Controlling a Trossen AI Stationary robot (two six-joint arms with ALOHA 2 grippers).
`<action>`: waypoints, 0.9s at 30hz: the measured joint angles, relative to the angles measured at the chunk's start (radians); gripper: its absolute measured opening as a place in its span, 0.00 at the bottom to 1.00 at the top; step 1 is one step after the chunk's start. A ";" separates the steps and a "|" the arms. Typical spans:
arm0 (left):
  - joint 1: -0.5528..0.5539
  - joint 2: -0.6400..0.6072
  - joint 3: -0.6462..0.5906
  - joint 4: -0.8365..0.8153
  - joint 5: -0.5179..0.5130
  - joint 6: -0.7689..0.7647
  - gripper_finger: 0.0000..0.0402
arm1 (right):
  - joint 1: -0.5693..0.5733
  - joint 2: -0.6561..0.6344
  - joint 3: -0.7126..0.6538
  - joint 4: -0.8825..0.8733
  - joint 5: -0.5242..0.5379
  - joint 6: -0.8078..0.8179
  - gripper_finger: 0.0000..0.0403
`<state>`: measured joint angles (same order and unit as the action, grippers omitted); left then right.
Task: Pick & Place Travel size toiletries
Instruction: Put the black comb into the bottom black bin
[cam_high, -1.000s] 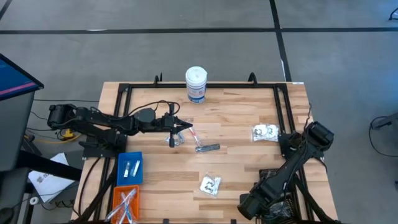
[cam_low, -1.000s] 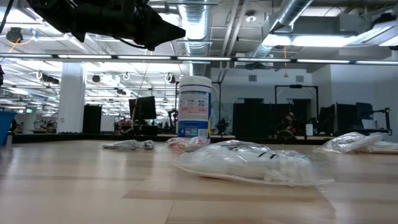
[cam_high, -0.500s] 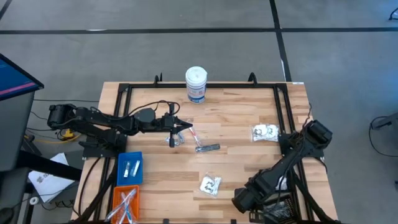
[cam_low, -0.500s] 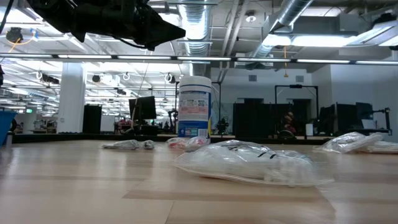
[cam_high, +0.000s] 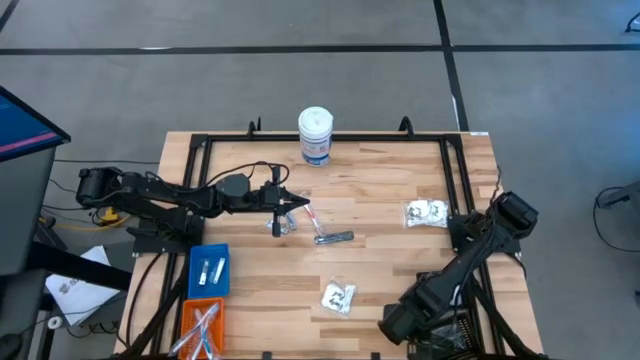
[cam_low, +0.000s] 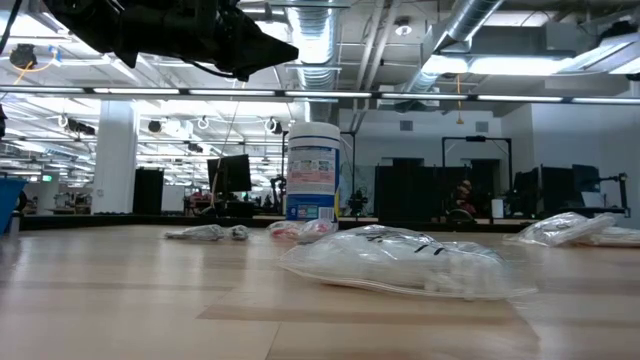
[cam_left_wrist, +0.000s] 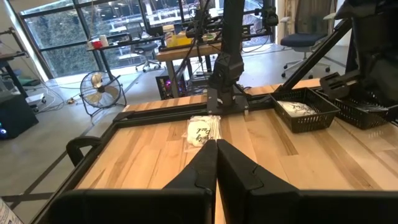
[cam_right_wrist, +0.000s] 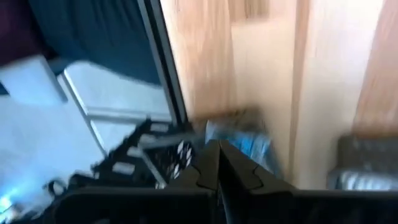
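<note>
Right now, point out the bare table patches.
Bare wood lies between the white canister and the right clear packet, and between the blue bin and the front packet. Crowded: beneath the shut left gripper, around the silver tube.

The left gripper's (cam_left_wrist: 216, 149) two dark fingers are seen pressed together above a pale wooden table (cam_left_wrist: 155, 155) edged by a black metal frame (cam_left_wrist: 168, 116). At twelve o'clock of the fingertips, a clear crinkly packet with white contents (cam_left_wrist: 204, 130) is laid. At two o'clock, a black wire basket (cam_left_wrist: 305, 112) is set.
</note>
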<state>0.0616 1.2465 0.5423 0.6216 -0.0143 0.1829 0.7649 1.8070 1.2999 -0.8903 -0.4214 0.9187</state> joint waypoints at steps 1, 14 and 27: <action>0.000 0.000 0.000 0.000 0.000 0.000 0.00 | -0.005 0.000 0.000 0.013 0.016 -0.008 0.00; 0.000 0.000 0.000 -0.002 0.000 0.000 0.00 | -0.013 0.014 -0.014 0.025 0.004 -0.028 0.00; 0.000 0.000 0.000 -0.002 0.000 0.000 0.00 | -0.015 0.084 -0.013 0.033 -0.060 -0.035 0.00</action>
<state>0.0616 1.2462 0.5426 0.6192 -0.0143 0.1829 0.7498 1.8911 1.2873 -0.8573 -0.4811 0.8833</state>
